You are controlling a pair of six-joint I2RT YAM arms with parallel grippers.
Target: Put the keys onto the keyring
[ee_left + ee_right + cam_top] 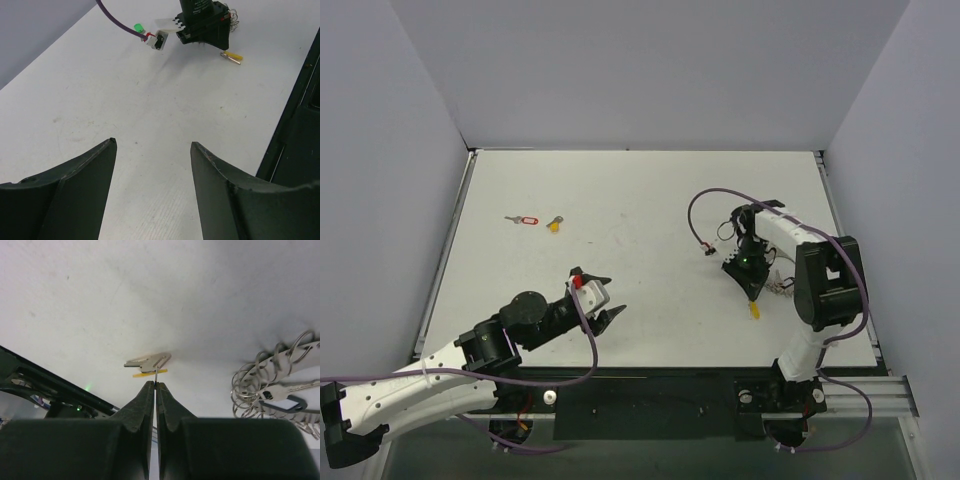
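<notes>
- On the right of the overhead frame, the right claw [752,292] points down at the white surface [640,200], its tips pressed together.
- Its wrist view shows a thin metal sliver between those tips, running up to a yellow-headed key [148,361] just beyond them. Whether the key itself is gripped cannot be told.
- From above, that key [754,310] sits right at the claw's tip, toward the lower right of the surface.
- The keyring [250,382] – a loose tangle of silver loops – lies just beside the right claw, at the right edge of its wrist view. A black-headed key [281,403] is among the loops.
- At the lower left of the overhead frame, the left claw [615,297] stands with its fingers [90,170] spread apart and nothing between them, only bare surface beyond.
- Two more keys rest well apart from both arms in the upper left of the surface – a red-tagged key [524,220] and a second yellow-headed key [555,224], close together.
- A purple cable [715,195] loops above the right arm.
</notes>
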